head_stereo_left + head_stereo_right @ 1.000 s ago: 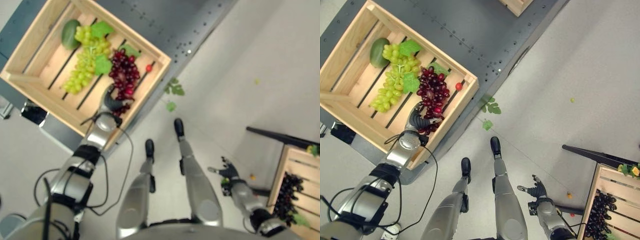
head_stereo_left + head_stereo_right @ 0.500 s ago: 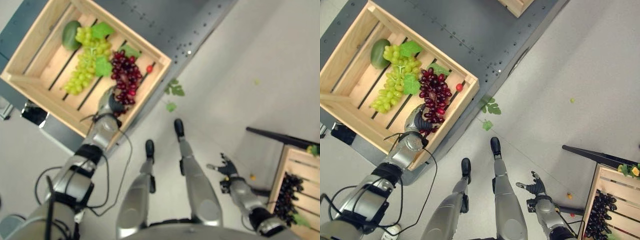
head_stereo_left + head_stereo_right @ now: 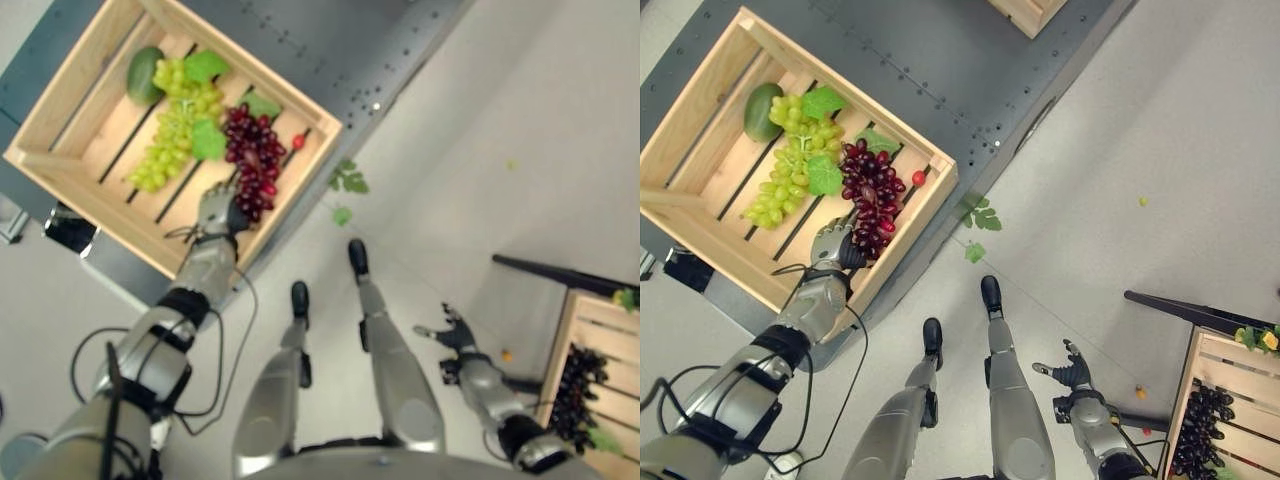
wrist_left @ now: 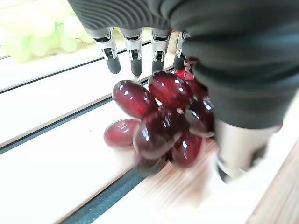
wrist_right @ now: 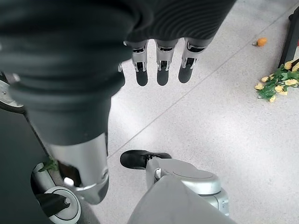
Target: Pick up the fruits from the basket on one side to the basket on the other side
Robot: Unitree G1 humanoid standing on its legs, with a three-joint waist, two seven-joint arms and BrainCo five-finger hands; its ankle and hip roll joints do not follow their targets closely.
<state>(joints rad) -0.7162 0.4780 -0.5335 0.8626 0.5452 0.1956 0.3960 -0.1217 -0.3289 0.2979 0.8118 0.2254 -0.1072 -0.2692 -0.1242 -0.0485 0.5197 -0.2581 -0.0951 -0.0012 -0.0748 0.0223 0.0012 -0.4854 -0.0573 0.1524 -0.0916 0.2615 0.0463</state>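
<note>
A wooden crate (image 3: 920, 222) on the dark platform at my left holds a red grape bunch (image 3: 255, 165), a green grape bunch (image 3: 175, 125), a green round fruit (image 3: 143, 72) and a small red fruit (image 3: 298, 141). My left hand (image 3: 215, 212) reaches into this crate at the low end of the red bunch. Its fingers (image 4: 135, 58) are straight above the red grapes (image 4: 159, 121), with the thumb (image 4: 238, 154) beside them. My right hand (image 3: 455, 335) hangs open over the floor. A second crate (image 3: 580, 330) at the right holds dark grapes (image 3: 572, 385).
Green leaves (image 3: 348, 178) lie on the floor beside the platform. A small orange fruit (image 5: 261, 42) and a yellow-flowered sprig (image 5: 275, 81) lie on the floor by the right crate. A black bar (image 3: 540, 270) runs along that crate's far side.
My left hand has drawn back a little toward the crate's near wall, its fingers straighter over the red bunch's end. The right hand has barely moved.
</note>
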